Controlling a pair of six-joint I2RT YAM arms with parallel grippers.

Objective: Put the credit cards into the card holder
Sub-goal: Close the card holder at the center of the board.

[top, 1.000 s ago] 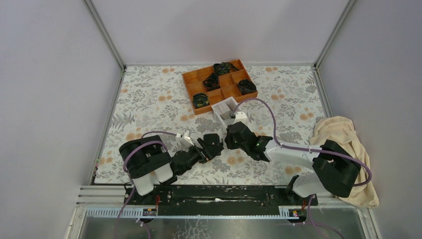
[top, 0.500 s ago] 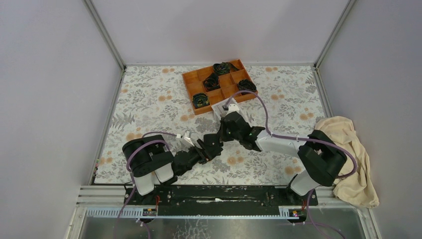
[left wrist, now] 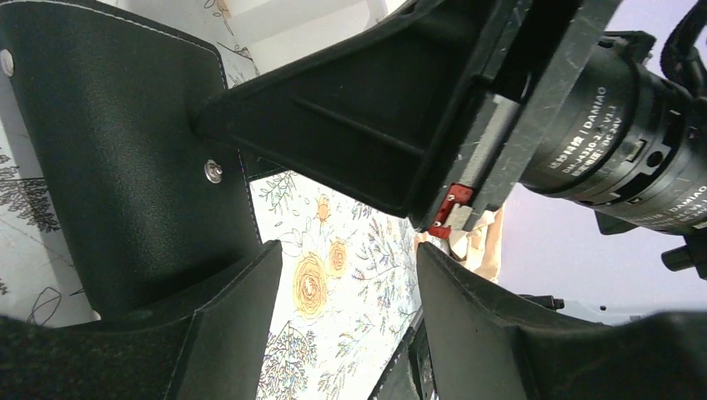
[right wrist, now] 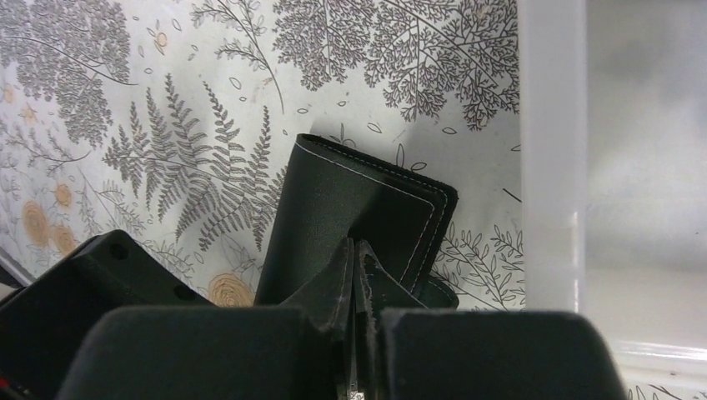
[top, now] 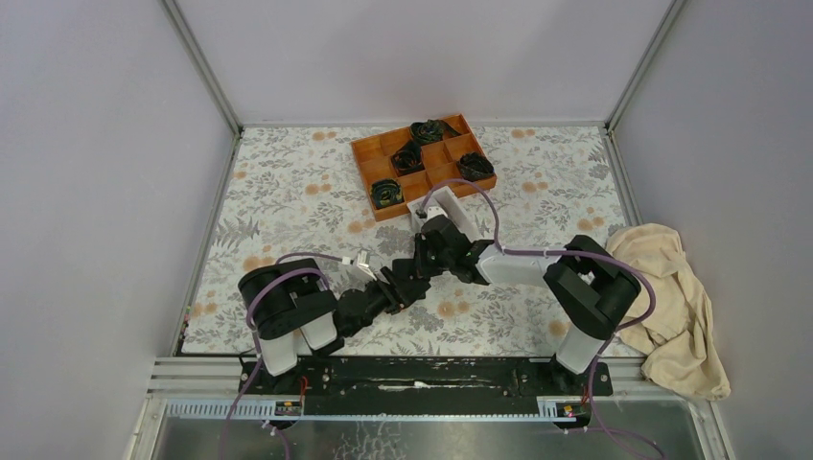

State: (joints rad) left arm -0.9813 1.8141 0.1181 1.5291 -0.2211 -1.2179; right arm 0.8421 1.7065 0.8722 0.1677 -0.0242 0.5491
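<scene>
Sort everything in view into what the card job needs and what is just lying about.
For the job: card holder, touched by the right gripper; left gripper, open beside it. No credit cards visible.
Lying about: orange tray, black bundles in it, beige cloth, white box.

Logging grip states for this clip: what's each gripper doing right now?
Left gripper: open, holding nothing.
Right gripper: shut, its tips against the face of the card holder.
</scene>
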